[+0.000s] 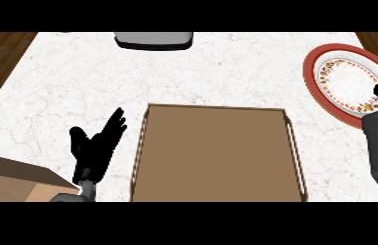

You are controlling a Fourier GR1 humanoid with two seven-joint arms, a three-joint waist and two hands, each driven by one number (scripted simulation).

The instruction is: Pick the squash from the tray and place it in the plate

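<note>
A brown tray (218, 154) fills the lower middle of the frame, its raised rim running round a bare floor; no squash shows on it or anywhere else in view. At the right edge, upper half, sits the plate (347, 81), white with a red rim and a patterned band inside, partly cut off by the frame. Something dark, seemingly the right arm (370, 139), comes up the right edge and overlaps the plate's lower rim; I cannot tell how its hand stands, nor whether it holds anything. The left hand (96, 141) shows at lower left, just beside the tray's left wall, fingers straight and spread, holding nothing. The counter (88, 79) is white marble. A grey object (153, 40) sits at top centre, cut off by the frame, and a tan box corner (26, 181) pokes in at bottom left.
</note>
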